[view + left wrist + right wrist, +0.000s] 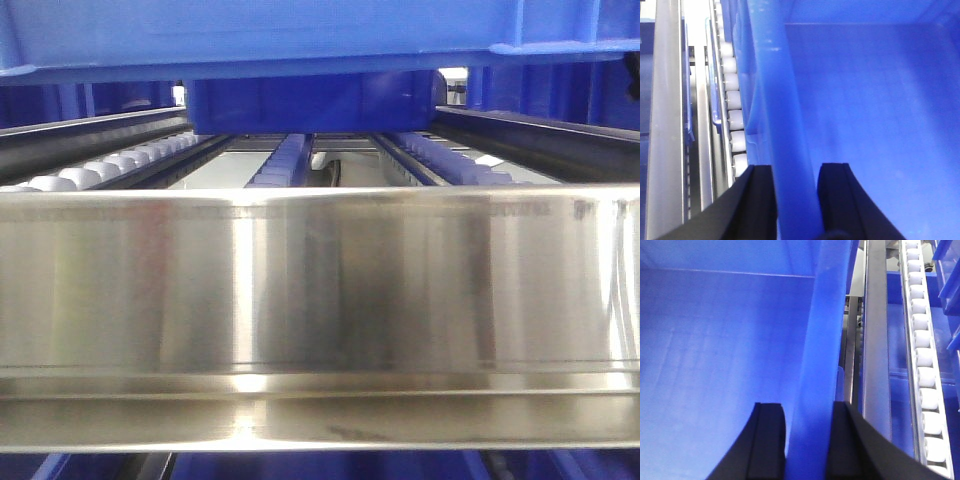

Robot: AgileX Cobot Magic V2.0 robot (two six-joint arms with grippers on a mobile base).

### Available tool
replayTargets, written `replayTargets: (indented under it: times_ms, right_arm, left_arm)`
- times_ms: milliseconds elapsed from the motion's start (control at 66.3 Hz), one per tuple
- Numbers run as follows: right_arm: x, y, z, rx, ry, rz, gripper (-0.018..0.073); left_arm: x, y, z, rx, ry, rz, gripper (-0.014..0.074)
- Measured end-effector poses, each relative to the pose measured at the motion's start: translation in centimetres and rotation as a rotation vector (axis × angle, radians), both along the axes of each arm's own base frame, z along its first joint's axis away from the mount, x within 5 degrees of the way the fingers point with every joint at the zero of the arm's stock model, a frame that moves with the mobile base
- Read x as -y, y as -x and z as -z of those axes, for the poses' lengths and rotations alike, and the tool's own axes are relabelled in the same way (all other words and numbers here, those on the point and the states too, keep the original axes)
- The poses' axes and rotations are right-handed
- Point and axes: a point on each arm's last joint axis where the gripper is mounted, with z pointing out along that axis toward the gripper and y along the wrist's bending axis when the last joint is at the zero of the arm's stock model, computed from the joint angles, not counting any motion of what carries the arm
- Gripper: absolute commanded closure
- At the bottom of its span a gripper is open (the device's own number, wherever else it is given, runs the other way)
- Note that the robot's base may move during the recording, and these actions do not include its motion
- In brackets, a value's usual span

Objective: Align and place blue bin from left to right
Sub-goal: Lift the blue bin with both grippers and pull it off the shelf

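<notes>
Plainly, left tool (796, 172) and right tool (804, 412) each grasp a wall of the bin (875, 100); uneven lowering could tilt it, snagging a corner on the rollers (733, 106).

Bright, even light fills the front view, where the polished steel rail (320, 290) throws back broad vertical bands of glare and a white hot spot low at its centre. The blue bin (300, 35) along the top edge is soft and out of focus, its underside only slightly darker; a small patch at upper right is blown out to white. In the left wrist view the bin's rim smears into blur close to the lens — the inner wall fades from saturated blue to pale haze. The white rollers (735, 120) keep their shading. The right wrist view is crisper. The left gripper (795, 167) and right gripper (804, 404) read as black, detail-free silhouettes.
</notes>
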Motion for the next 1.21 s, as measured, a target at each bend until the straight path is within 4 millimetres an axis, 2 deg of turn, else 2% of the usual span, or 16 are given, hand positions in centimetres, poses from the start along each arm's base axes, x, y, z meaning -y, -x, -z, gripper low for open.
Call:
replayTargets:
  times_ms: [1207]
  right_arm:
    - [-0.01, -0.02, -0.03, 0.004, -0.001, 0.000, 0.0627]
  left_arm:
    - [-0.07, -0.07, -0.05, 0.009, -0.001, -0.004, 0.0708]
